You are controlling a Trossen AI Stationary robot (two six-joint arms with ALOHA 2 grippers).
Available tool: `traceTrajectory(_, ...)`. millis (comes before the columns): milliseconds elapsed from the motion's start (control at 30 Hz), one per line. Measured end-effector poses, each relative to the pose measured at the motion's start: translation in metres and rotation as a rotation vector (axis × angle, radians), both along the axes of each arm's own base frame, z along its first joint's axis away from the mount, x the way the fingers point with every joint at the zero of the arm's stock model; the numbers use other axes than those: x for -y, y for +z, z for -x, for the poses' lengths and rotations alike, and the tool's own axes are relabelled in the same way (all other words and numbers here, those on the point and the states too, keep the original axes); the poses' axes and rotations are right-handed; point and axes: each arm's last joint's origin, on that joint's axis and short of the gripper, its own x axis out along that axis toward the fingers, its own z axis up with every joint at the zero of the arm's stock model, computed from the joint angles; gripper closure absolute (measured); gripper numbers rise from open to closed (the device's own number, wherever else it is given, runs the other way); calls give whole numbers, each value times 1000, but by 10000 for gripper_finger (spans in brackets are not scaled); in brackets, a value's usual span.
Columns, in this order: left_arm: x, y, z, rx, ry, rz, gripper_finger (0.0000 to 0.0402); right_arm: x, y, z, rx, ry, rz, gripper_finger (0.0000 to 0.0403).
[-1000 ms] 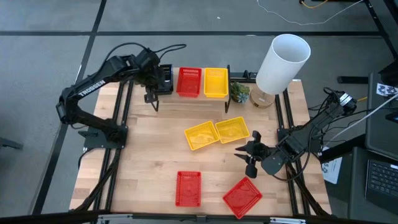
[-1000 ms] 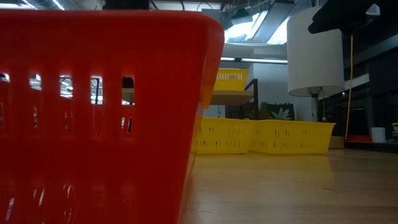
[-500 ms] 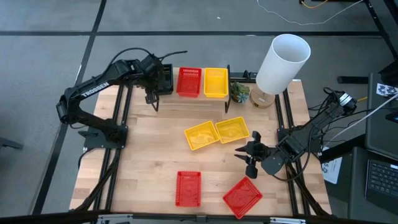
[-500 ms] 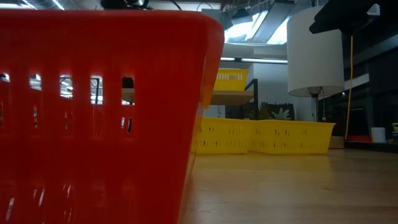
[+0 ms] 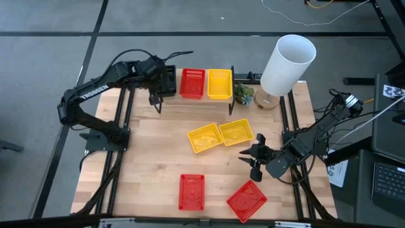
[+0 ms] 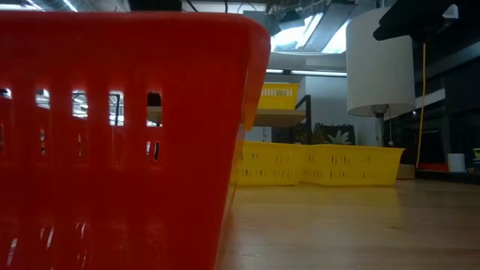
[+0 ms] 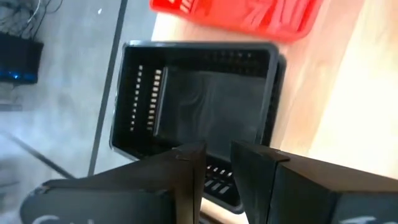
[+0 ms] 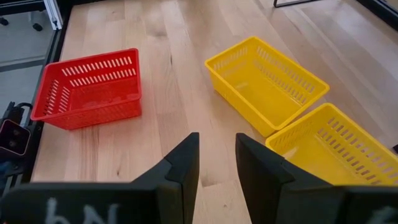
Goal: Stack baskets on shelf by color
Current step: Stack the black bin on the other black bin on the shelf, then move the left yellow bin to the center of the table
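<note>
While right gripper (image 5: 253,158) idles slightly parted, left gripper (image 7: 216,163) narrow, pinching black basket (image 7: 199,99) wall.

Red (image 5: 192,191), yellow (image 5: 205,138), blk baskets (image 7: 199,102)

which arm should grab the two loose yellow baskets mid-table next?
Right, probably. The right gripper hovers open just beside the two yellow baskets, and both show in its wrist view. The left gripper is busy at the shelf, fingers straddling the black basket's rim.
</note>
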Motion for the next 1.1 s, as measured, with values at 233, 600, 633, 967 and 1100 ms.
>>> traceTrajectory(233,-1,-17,-1,-43,33,26,334,-1,0,0,-11,17,-15,300)
traceTrajectory(600,0,-28,-1,-73,31,42,334,-1,0,0,-12,18,-15,300)
traceTrajectory(633,2,-26,0,-60,36,43,334,-1,0,0,-11,18,-15,300)
traceTrajectory(967,40,-20,-15,112,-10,223,334,-1,0,0,-11,17,-17,300)
traceTrajectory(1100,63,-24,-27,140,-41,311,334,-1,0,0,-11,16,-19,300)
